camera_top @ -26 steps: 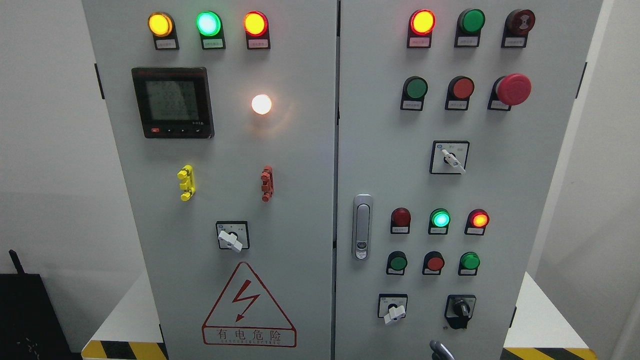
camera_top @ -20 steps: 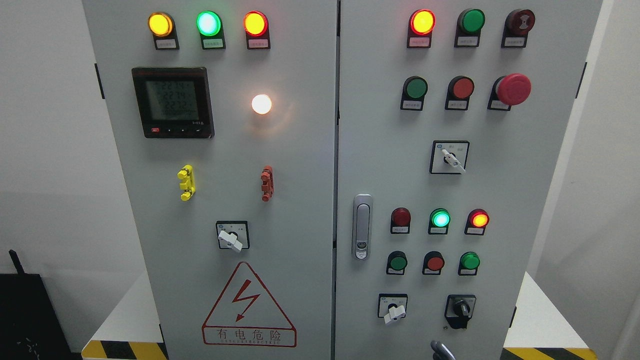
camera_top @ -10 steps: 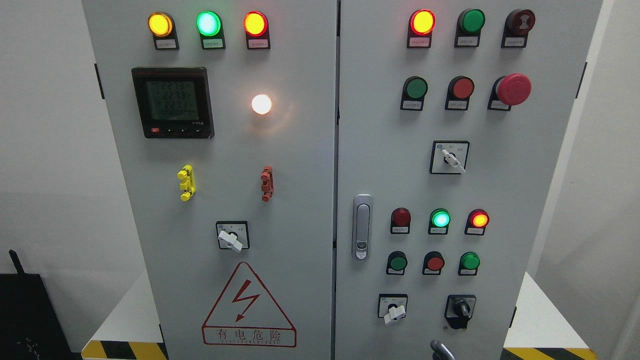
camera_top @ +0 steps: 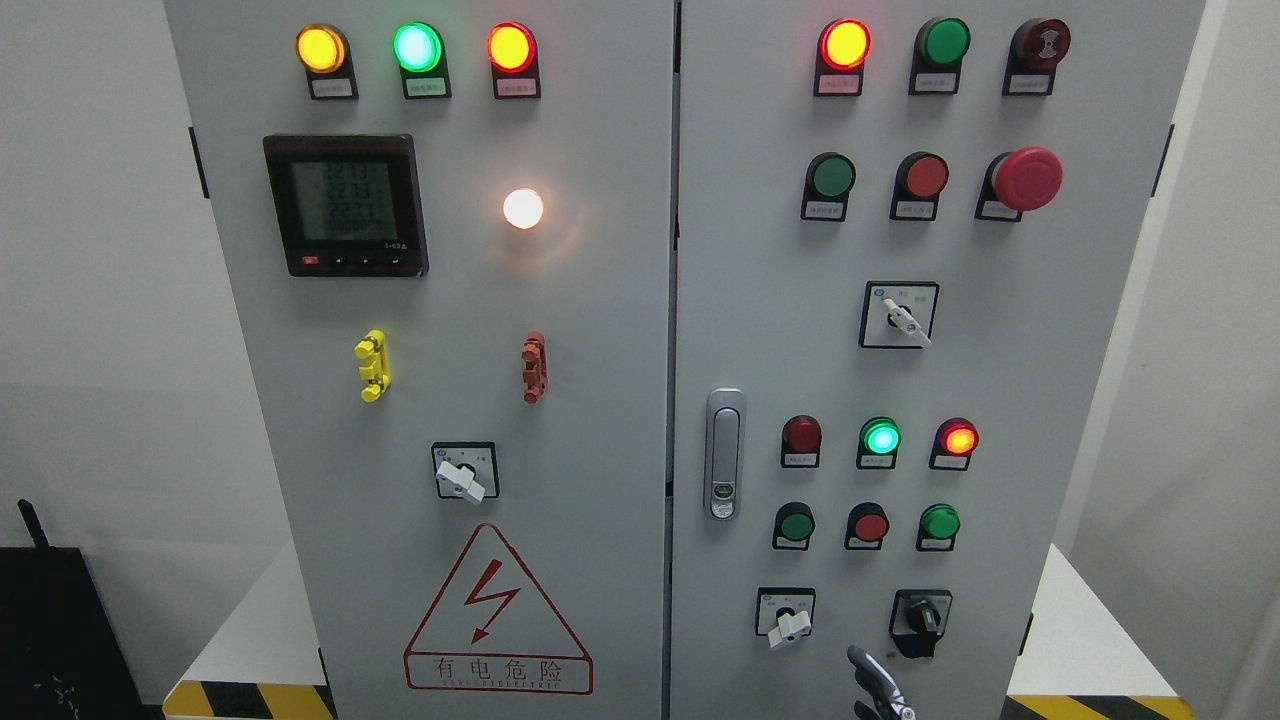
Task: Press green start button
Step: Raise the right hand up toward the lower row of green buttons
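Head view: a hand (camera_top: 880, 690) shows at the bottom edge, right of the middle; whether its fingers are apart or together, I cannot tell; the green start button (camera_top: 796, 524) sits above-left of it on the cabinet's right door (camera_top: 760, 300), well apart.

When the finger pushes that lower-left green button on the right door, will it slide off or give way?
The green button probably travels straight in: it sits in a fixed black collar on the rigid door. Its smooth, glossy face may let an off-centre fingertip skid toward the red button. The right hand is well below it.
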`<state>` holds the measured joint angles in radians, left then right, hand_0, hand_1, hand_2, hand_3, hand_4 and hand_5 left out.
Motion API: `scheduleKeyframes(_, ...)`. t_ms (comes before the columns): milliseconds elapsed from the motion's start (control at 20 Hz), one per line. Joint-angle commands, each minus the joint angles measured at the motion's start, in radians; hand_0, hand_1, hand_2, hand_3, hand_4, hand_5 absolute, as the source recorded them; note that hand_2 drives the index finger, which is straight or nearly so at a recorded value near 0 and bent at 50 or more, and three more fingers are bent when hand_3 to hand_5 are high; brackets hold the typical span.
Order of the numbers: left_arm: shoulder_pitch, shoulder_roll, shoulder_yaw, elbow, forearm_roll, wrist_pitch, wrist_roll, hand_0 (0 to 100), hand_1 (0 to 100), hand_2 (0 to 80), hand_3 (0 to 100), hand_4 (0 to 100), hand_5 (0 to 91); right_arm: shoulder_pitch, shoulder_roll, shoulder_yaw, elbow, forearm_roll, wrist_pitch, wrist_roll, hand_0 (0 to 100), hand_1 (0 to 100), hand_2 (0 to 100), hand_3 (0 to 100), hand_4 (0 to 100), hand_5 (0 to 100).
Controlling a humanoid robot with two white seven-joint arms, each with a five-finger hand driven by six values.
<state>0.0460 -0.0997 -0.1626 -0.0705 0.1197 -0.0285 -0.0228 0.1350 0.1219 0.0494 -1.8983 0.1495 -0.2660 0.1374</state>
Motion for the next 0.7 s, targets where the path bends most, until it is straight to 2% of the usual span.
scheduleKeyframes(0,0.0,0.0,0.0,0.0,0.0,-0.001,0.0,12,56,0.0,0,0,0.0,-0.052,-0.001,-0.051,0.004,0.157,-0.019,0.005,0,10,0,0,0,0)
scheduleKeyframes(250,0.0,0.0,0.0,0.001,0.0,-0.001,0.0,12,56,0.0,0,0,0.0,-0.09,0.002,-0.065,0.008,0.269,-0.042,0.005,0,11,0,7,1,0)
scheduleKeyframes(450,0.0,0.0,0.0,0.0,0.0,-0.001,0.0,12,56,0.0,0,0,0.0,-0.129,0.004,-0.08,0.033,0.361,-0.081,0.002,0,12,0,18,12,0)
scheduleKeyframes(600,0.0,0.0,0.0,0.001,0.0,-0.001,0.0,12,56,0.0,0,0,0.0,-0.155,0.007,-0.114,0.047,0.458,-0.113,-0.005,0,12,0,21,15,0)
scheduleKeyframes(650,0.0,0.0,0.0,0.0,0.0,-0.001,0.0,12,56,0.0,0,0,0.0,-0.16,0.008,-0.117,0.048,0.487,-0.121,-0.009,0,12,0,29,23,3)
